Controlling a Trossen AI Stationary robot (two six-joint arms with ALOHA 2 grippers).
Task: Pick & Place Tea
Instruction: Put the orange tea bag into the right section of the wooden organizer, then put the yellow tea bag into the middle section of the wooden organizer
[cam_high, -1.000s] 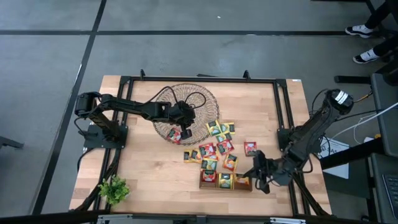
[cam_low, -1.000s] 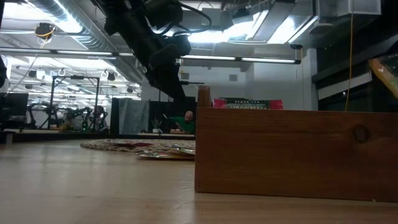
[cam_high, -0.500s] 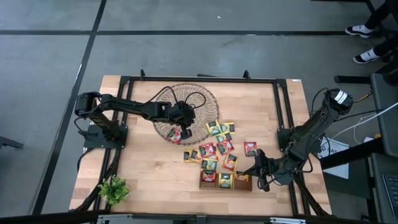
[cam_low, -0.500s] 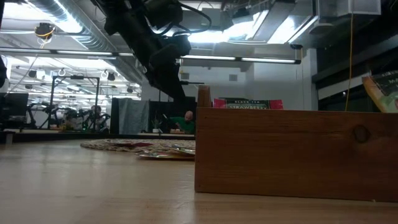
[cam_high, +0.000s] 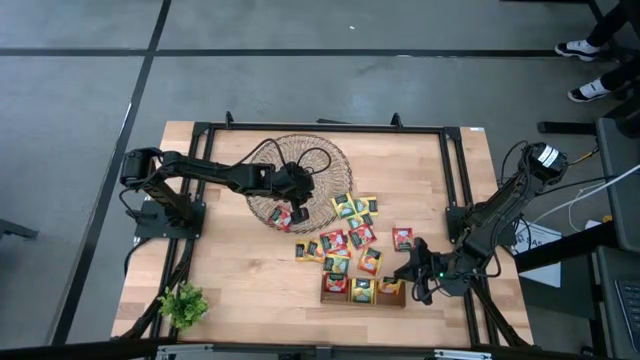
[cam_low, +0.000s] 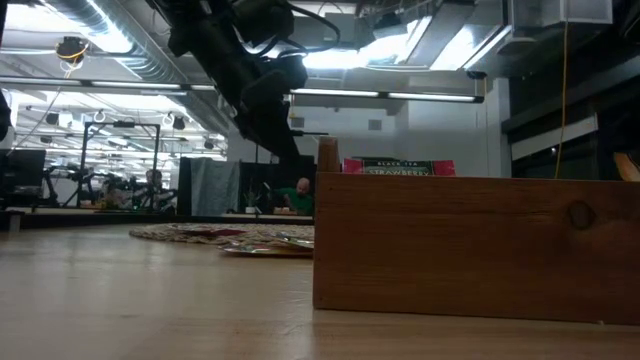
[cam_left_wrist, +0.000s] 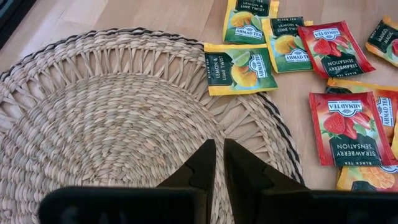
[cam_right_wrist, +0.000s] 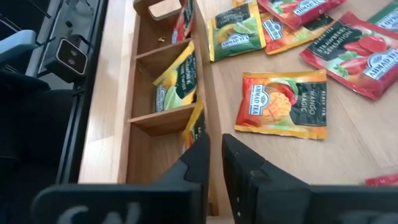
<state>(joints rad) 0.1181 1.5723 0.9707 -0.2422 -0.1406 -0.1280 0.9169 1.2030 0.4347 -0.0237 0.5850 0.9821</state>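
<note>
Several tea sachets (cam_high: 350, 235) lie loose on the wood between the wicker dish (cam_high: 298, 165) and the wooden tray (cam_high: 345, 296). Sachets stand in all three tray compartments. My right gripper (cam_right_wrist: 214, 140) hovers over the tray's right end, slightly open, with nothing between its fingers. An orange-yellow sachet (cam_right_wrist: 194, 123) stands in the end compartment right beside one finger. My left gripper (cam_left_wrist: 217, 146) hangs over the dish, its fingers together but for a slit, holding nothing. A red sachet (cam_high: 282, 216) lies on the dish beside it.
A black rail frame (cam_high: 455, 200) borders the table. A small green plant (cam_high: 183, 305) stands at the near left corner. In the low view the tray's wall (cam_low: 470, 245) fills the right half, with a sachet corner (cam_low: 627, 165) above it.
My right gripper has sunk a little toward the tray's right end. The sachet that showed above the tray wall in the low view has gone down behind it until only a corner sticks out. My left arm has kept still.
</note>
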